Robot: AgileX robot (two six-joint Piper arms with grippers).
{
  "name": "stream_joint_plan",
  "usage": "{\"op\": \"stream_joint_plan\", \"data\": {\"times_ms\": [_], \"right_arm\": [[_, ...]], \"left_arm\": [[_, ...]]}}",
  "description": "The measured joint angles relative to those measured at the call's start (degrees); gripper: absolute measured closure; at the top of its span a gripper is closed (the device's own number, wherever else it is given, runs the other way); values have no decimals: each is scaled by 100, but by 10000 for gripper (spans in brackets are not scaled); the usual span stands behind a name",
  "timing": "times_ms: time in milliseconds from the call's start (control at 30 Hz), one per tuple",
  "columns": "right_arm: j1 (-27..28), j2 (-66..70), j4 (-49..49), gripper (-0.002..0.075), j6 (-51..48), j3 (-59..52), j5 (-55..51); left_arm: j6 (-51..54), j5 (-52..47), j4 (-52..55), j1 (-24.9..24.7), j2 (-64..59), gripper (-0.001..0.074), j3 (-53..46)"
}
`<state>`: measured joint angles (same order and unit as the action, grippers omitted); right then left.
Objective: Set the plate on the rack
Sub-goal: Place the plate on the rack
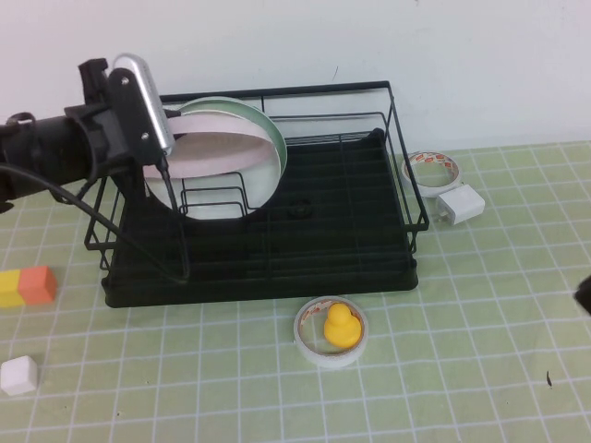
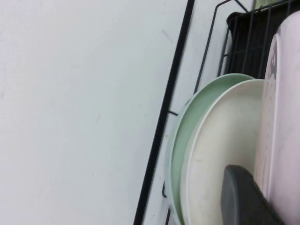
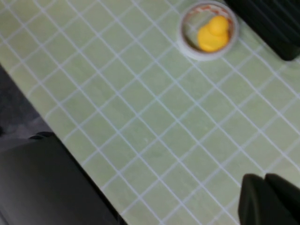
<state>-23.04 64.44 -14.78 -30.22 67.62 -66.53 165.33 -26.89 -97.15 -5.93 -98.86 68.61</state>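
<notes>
- the left gripper (image 1: pixel 171 148) reaches in over the left end of the rack (image 1: pixel 369 268), pinching the plate (image 1: pixel 217 148) by its rim; the plate is held tilted above the dividers at the rack's left end.
- the left wrist view separates the stack: a green plate (image 2: pixel 180 140), then a cream plate (image 2: pixel 220 140), then the pink plate (image 2: pixel 281 117), close together, with one dark finger (image 2: pixel 243 197) lying against the pink plate.
- left edge of the counter: an orange-and-yellow block (image 1: pixel 26 286) and a white cube (image 1: pixel 18 375).
- near the front edge: a tape roll (image 1: pixel 309 343) ringing a yellow duck (image 1: pixel 340 327); the right wrist view shows the same pair.
- just right of the rack: a second tape roll (image 1: pixel 434 172) and a white charger (image 1: pixel 460 205).
- the right gripper (image 3: pixel 269 199) shows properly only in its wrist view, fingers pressed together, above bare mat near the right edge.
- a green grid mat (image 1: pixel 480 369) covers the counter; a white wall (image 1: pixel 462 55) stands behind.
</notes>
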Motion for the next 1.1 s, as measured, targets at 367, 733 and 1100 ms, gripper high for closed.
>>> {"op": "stream_joint_plan", "data": {"times_ms": [367,733,1100], "right_arm": [[0,-392,385,723,362,0,-72],[0,-911,732,724,503,0,-444],[0,-1954,1751,724,925,0,-444]], "left_arm": [[99,-90,0,-45,-341,629,10],[-326,-274,-3,-45,-379,291,129],[-3079,186,-3,-45,943,555,129]]}}
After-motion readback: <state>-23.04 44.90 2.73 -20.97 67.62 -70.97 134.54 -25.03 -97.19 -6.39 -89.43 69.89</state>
